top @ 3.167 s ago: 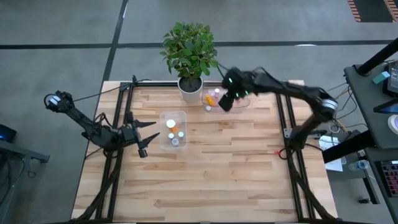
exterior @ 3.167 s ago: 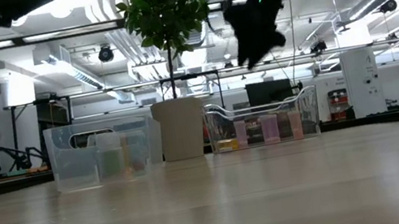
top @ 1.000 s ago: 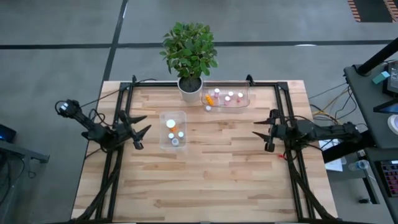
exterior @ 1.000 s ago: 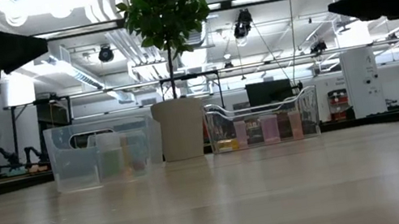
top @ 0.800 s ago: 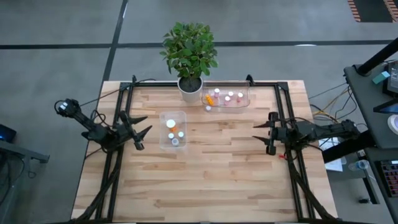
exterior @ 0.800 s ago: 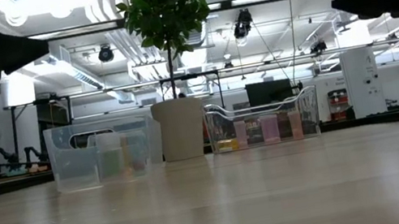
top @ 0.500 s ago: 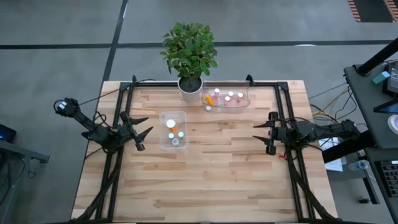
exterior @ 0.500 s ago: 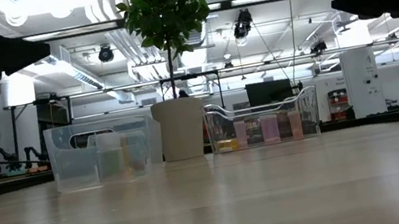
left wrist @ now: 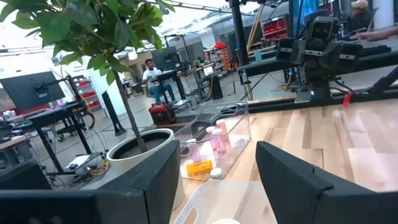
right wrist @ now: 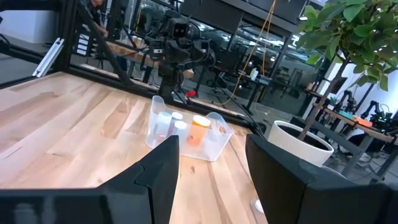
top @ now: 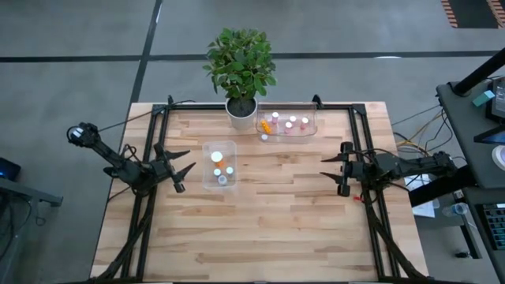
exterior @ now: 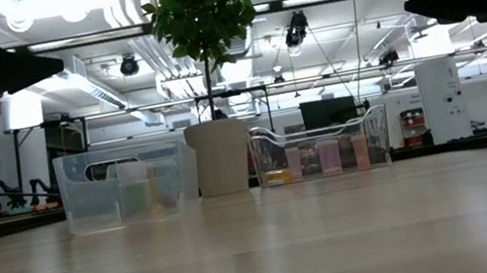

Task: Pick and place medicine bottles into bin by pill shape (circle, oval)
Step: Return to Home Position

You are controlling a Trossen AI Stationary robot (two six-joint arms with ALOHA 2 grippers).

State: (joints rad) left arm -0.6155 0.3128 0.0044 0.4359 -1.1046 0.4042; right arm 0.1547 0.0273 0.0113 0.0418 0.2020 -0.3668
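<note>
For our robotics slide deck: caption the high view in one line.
Bottles sit in the centre bin and far bin; left gripper and right gripper hang open at the table's sides.

No text, label, brand or number can be read anywhere in these views.

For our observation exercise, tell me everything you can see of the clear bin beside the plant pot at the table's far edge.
The clear bin is see-through plastic by its look, oblong, with rounded corners and a rim that dips in the middle. It stands upright on the wooden table, close beside the white plant pot; whether they touch cannot be told. Inside are several white-capped medicine bottles, pinkish and orange.
</note>
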